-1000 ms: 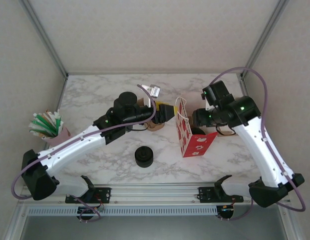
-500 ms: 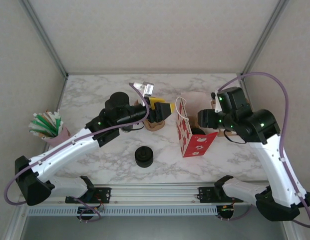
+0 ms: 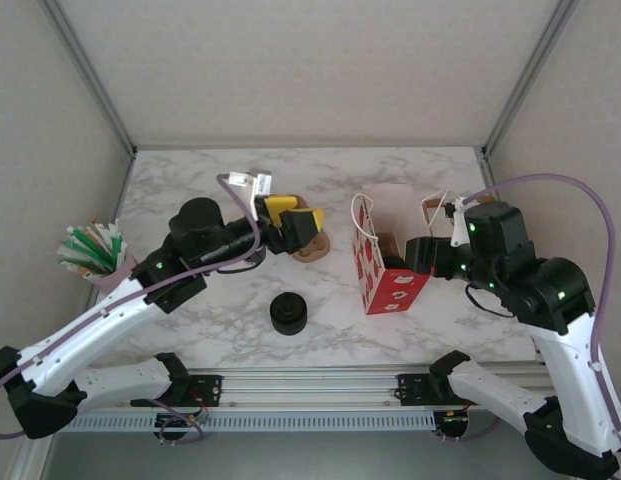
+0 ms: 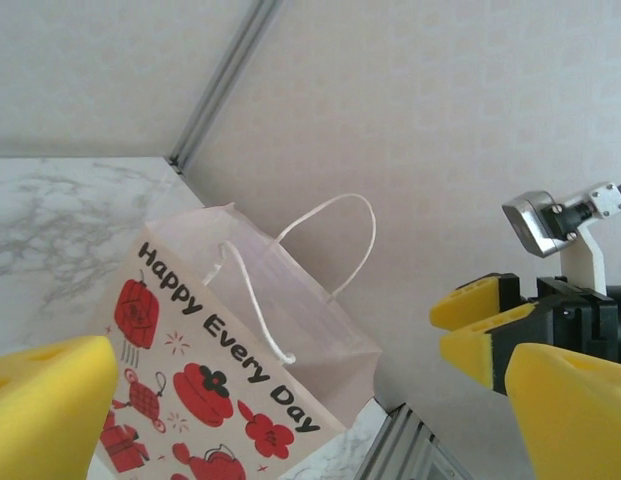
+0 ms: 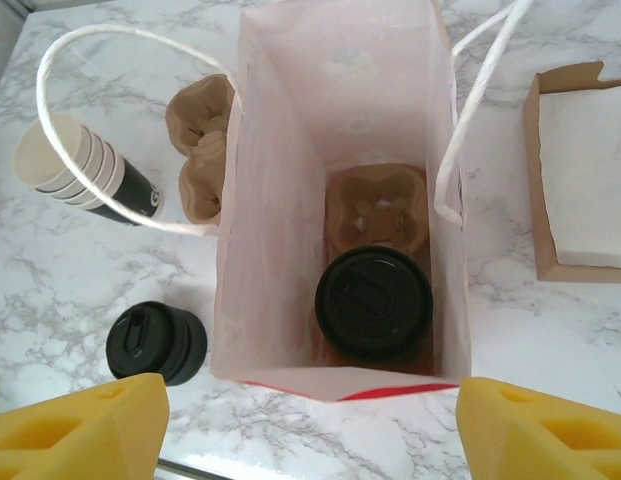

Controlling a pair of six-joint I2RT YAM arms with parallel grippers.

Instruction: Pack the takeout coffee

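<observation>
One takeout coffee deep in the bag, sides unseen.

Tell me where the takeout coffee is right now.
In the right wrist view, the takeout coffee sits upright inside the paper bag, in a cardboard carrier on the bag's floor.

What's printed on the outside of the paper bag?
Red motifs and black "Happy Every Day" lettering on the pale paper bag, clearest in the left wrist view.
</observation>
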